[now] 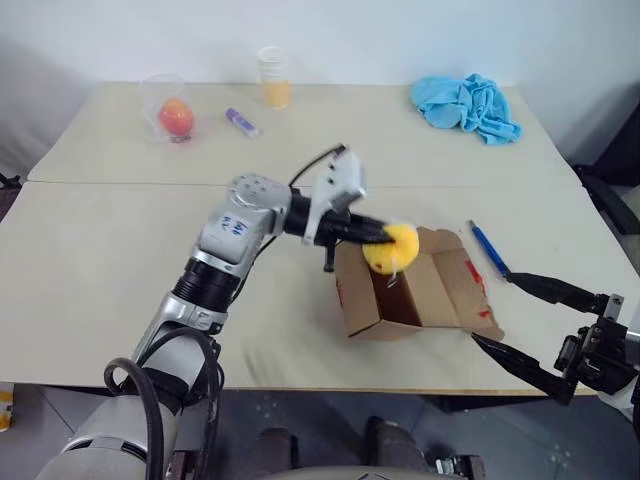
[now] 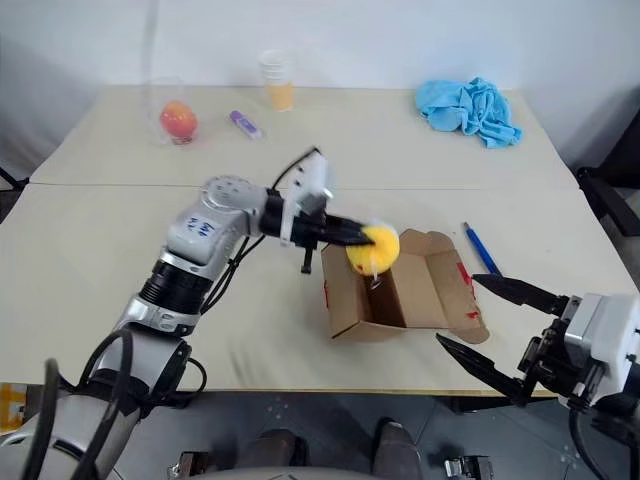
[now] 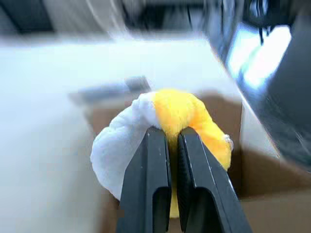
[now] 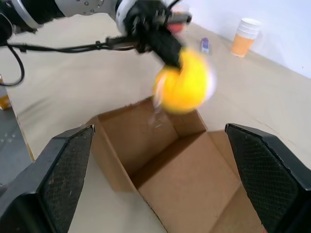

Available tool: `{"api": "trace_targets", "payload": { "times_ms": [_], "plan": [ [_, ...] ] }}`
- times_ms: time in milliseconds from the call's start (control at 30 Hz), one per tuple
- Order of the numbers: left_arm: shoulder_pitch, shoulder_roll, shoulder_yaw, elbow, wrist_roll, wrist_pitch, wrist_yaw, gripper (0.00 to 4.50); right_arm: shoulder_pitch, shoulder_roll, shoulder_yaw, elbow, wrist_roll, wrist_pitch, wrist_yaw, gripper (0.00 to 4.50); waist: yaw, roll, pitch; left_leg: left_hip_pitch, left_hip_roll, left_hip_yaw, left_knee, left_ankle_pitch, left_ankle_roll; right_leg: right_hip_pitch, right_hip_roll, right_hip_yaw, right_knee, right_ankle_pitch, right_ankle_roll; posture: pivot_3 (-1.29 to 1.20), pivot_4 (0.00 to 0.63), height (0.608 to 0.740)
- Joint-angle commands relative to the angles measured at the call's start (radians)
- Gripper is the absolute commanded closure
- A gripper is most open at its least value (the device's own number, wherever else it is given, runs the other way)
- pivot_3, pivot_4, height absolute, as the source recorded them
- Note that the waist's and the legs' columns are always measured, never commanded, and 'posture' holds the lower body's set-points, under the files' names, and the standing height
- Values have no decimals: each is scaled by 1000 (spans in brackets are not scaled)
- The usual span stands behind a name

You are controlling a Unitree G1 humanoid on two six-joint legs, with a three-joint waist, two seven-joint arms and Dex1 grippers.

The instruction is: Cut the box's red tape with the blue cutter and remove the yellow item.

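- My left gripper [image 1: 385, 234] is pinching the yellow item [image 1: 392, 248], a soft ball, just above the open box [image 1: 410, 290].
- The fingers [image 3: 160, 170] bite only a fold of the plush; I judge it could slip free and drop back in.
- Right gripper [image 1: 520, 315] is spread wide and empty near the counter [image 1: 90, 260] edge.
- Blue cutter [image 1: 489, 249] lies beside the right flap; a careless sweep could knock it off.

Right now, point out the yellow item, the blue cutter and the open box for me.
yellow item [image 1: 392, 247], left eye view, on its rounded yellow side.
blue cutter [image 1: 489, 249], left eye view, middle of its slim body.
box [image 2: 352, 300], right eye view, on its near outer wall.
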Motion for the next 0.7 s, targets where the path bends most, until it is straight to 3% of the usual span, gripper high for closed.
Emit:
{"api": "trace_targets", "payload": {
  "times_ms": [33,133,267,433,567,700],
  "plan": [
    [64,92,210,-10,-84,-71,59,4470,-88,-17,72,31,43,9,0,0,-19,0,0,0,0,0,0,0,0,0,0,0,0,0,0,0,150,740],
    [197,176,347,-78,-124,-14,150,4470,-192,1,172,64,55,12,5,0,-31,0,0,2,0,-2,-1,0,-1,0,0,0,2,0,0,0,150,740],
    [492,280,560,-209,-156,12,267,4470,-346,66,337,148,5,-35,37,0,-43,-1,1,3,1,-2,-2,0,-1,0,0,-1,3,0,0,0,150,740],
    [770,291,716,-310,-185,8,358,4470,-453,110,462,265,-96,-115,113,0,-31,-4,2,1,0,-3,1,-1,-2,-1,-2,-3,3,0,-1,0,150,740],
    [848,268,705,-333,-222,49,386,3429,-497,104,502,333,-138,-153,174,0,-3,-4,2,1,0,-5,2,-1,-2,0,-2,-4,4,0,-1,0,150,740],
    [850,269,660,-300,-204,67,418,2160,-524,102,514,373,-163,-167,196,0,-10,-4,2,1,0,-4,2,-1,-2,0,-1,-4,5,0,-1,0,150,740]
  ]
}}
